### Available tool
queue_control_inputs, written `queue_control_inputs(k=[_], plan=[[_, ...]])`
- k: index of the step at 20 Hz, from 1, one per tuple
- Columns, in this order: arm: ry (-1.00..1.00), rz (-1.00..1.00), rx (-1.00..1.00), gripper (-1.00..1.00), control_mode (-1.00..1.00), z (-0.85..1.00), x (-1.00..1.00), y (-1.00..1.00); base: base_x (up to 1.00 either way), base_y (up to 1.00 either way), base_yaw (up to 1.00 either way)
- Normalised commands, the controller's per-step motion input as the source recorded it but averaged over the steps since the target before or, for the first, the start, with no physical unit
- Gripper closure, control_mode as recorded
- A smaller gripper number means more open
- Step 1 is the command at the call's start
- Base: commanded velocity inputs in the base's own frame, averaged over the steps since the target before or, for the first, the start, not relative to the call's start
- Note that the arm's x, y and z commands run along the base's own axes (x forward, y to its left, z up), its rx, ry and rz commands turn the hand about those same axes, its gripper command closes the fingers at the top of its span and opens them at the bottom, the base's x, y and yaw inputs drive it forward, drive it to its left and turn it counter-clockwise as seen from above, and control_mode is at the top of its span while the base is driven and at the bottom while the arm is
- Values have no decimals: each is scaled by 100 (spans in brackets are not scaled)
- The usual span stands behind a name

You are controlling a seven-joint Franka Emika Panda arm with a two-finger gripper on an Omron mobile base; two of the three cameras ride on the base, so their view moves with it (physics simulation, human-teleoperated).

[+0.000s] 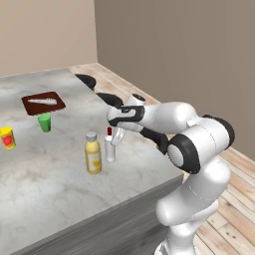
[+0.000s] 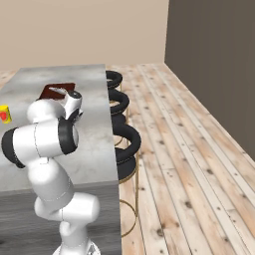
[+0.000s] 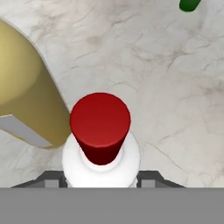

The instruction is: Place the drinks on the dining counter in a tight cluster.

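A slim white bottle with a red cap (image 1: 109, 148) (image 3: 100, 131) stands upright over the dining counter (image 1: 50, 194), and my gripper (image 1: 114, 138) (image 3: 101, 178) is shut on its body from above. Just to its left stands the fat yellow bottle with a grey cap (image 1: 92, 154) (image 3: 26, 100), a small gap apart. Whether the white bottle's base touches the marble I cannot tell. In the right base view my own arm hides the gripper and both bottles.
A green cup (image 1: 45, 122) (image 3: 189, 4) and a yellow cup with a red mark (image 1: 7, 137) (image 2: 4, 113) stand further left. A brown board (image 1: 43, 103) (image 2: 57, 90) lies at the back. Black stools (image 1: 110, 99) (image 2: 119, 99) line the counter's right edge.
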Motion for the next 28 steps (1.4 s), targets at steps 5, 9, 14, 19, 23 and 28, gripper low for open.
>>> queue_control_inputs(k=[5,9,14,19,23,28], plan=[[0,0,0,100,-100,0,-8,0,0,0,0],[0,0,0,100,-100,0,-2,0,0,0,0],[0,0,0,100,-100,0,-2,0,0,0,0],[0,0,0,100,-100,0,-11,0,0,0,0],[0,0,0,100,-100,0,0,0,0,0,0],[0,0,0,100,-100,0,0,0,0,0,0]])
